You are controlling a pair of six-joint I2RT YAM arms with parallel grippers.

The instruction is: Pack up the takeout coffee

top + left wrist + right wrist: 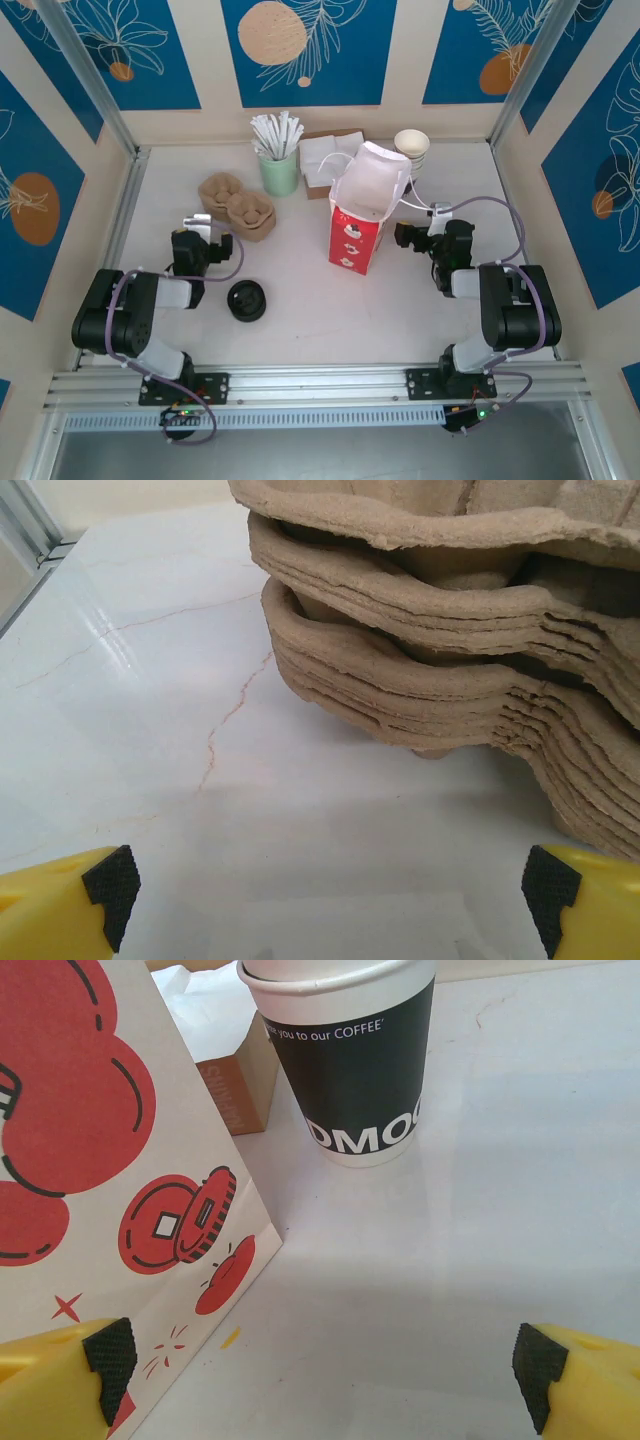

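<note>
- Left claw (330, 890): wide open, empty, facing tray stack (450, 650).
- Right claw (325, 1365): wide open, empty, beside bag (110, 1180).
- Coffee (246, 300): table (330, 320), back-right.

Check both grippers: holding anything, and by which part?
Nothing held. Left gripper stands open before the tray stack; right gripper stands open before the red bag, neither touching.
</note>
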